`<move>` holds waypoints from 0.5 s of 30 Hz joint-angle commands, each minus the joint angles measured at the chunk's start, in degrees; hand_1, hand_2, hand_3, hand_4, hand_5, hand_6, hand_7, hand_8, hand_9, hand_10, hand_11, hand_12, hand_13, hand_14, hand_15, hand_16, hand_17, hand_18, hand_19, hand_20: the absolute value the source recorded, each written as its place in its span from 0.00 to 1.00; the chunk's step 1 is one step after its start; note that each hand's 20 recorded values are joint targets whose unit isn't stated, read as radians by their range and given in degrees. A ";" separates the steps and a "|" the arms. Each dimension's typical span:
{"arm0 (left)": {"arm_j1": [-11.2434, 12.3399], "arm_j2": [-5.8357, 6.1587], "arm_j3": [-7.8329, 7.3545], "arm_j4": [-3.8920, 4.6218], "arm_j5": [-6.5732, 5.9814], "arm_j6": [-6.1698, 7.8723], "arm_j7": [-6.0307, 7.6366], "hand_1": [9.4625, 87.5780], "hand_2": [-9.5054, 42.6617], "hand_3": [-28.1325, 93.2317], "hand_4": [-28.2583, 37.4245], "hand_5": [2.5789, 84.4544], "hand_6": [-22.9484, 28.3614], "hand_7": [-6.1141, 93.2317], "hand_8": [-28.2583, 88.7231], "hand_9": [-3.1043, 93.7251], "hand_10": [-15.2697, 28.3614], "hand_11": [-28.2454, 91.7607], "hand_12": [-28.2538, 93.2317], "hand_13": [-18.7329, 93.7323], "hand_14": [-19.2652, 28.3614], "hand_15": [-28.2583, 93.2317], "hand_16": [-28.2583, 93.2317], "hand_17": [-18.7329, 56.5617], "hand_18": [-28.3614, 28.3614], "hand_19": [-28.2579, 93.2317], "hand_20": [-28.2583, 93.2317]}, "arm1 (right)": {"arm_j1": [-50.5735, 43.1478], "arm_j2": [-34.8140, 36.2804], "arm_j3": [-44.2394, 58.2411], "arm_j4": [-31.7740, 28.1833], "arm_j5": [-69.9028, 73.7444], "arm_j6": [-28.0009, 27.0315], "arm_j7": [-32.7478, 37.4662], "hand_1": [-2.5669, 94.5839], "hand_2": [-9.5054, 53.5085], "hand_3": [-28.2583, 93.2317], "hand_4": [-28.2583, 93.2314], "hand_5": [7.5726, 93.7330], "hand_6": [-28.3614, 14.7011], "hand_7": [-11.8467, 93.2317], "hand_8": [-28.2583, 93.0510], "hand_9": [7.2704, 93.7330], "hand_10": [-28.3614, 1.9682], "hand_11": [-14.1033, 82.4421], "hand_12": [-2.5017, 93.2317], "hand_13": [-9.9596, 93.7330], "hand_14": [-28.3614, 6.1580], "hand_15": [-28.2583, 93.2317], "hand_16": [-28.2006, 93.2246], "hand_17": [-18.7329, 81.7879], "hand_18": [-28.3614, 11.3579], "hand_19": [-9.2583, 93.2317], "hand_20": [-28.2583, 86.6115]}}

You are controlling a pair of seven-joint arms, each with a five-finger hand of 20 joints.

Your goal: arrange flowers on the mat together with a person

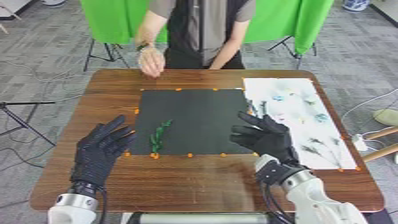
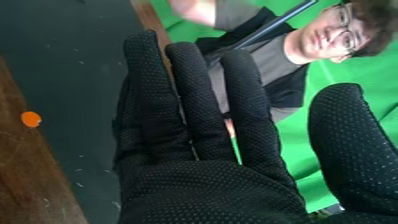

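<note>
In the head view a dark mat (image 1: 191, 130) lies mid-table, with one green leafy stem (image 1: 160, 135) upright along its left part. A white sheet (image 1: 311, 127) on the right bears several pale blue and greenish flowers and sprigs (image 1: 322, 118). My left hand (image 1: 99, 152) is over the table left of the mat, fingers relaxed, holding nothing. My right hand (image 1: 265, 136) hovers above the mat's right edge beside the sheet, fingers extended and empty. The right wrist view has my right hand (image 2: 213, 175) with straight fingers and the thumb apart, the dark mat (image 2: 53, 75) beyond.
A person sits across the table, one hand (image 1: 152, 62) raised over the far edge, the other low by that edge. Orange dots (image 1: 189, 155) mark the edges of mat and sheet. The brown table (image 1: 204, 185) extends around them.
</note>
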 commanded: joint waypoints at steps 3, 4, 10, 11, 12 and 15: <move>0.76 0.24 -0.41 -0.29 0.17 -0.16 -0.28 0.17 0.36 0.86 0.04 0.47 0.70 0.17 0.17 0.44 0.92 0.47 0.32 0.42 1.00 0.69 0.13 0.16 0.96 0.78 0.16 | 1.31 3.55 0.55 -2.12 -6.28 4.37 0.54 0.20 0.37 0.93 0.00 0.57 0.58 0.23 0.13 0.61 0.26 0.32 0.15 0.57 0.19 0.64 0.29 0.30 0.22 0.68 0.41; 0.93 0.34 -0.43 -0.37 0.05 -0.16 -0.07 0.17 0.36 0.86 0.04 0.47 0.70 0.17 0.17 0.44 0.92 0.47 0.32 0.42 1.00 0.69 0.13 0.16 0.96 0.78 0.16 | 1.16 4.60 0.27 -2.49 -9.78 5.90 0.57 0.20 0.36 0.93 0.00 0.56 0.58 0.23 0.13 0.61 0.26 0.32 0.15 0.57 0.19 0.64 0.29 0.30 0.22 0.68 0.41; 0.86 0.55 -0.63 -0.44 0.03 -0.06 -0.12 0.17 0.36 0.86 0.04 0.47 0.70 0.17 0.17 0.44 0.92 0.47 0.32 0.42 1.00 0.69 0.13 0.16 0.96 0.78 0.16 | -0.17 8.19 -0.07 -4.21 -21.41 16.15 1.38 0.25 0.28 0.94 0.00 0.55 0.56 0.26 0.12 0.64 0.30 0.40 0.16 0.60 0.26 0.69 0.29 0.32 0.23 0.72 0.42; 0.82 0.55 -0.68 -0.44 0.06 -0.18 -0.17 0.17 0.36 0.86 0.04 0.47 0.70 0.17 0.17 0.44 0.92 0.47 0.32 0.42 1.00 0.69 0.13 0.16 0.96 0.78 0.16 | -0.27 8.74 -0.29 -4.43 -22.90 17.88 1.56 0.25 0.27 0.94 0.00 0.54 0.56 0.26 0.12 0.64 0.30 0.41 0.16 0.61 0.27 0.70 0.29 0.33 0.22 0.72 0.42; 0.67 0.75 -0.64 -0.41 -0.02 -0.25 0.16 0.17 0.36 0.86 0.04 0.47 0.70 0.17 0.17 0.44 0.92 0.47 0.32 0.42 1.00 0.69 0.13 0.16 0.96 0.78 0.16 | -0.15 9.31 -0.49 -4.54 -25.02 19.28 1.69 0.26 0.26 0.94 0.00 0.54 0.56 0.27 0.12 0.65 0.30 0.42 0.17 0.61 0.28 0.70 0.29 0.33 0.22 0.72 0.42; 0.48 0.89 -0.65 -0.56 -0.16 -0.25 -0.05 0.17 0.36 0.86 0.04 0.47 0.70 0.17 0.17 0.44 0.92 0.48 0.32 0.42 1.00 0.69 0.13 0.16 0.96 0.78 0.16 | -0.19 10.81 -0.67 -5.11 -30.93 23.55 3.63 0.28 0.24 0.94 0.00 0.54 0.55 0.27 0.12 0.65 0.31 0.44 0.17 0.62 0.31 0.71 0.29 0.34 0.22 0.73 0.42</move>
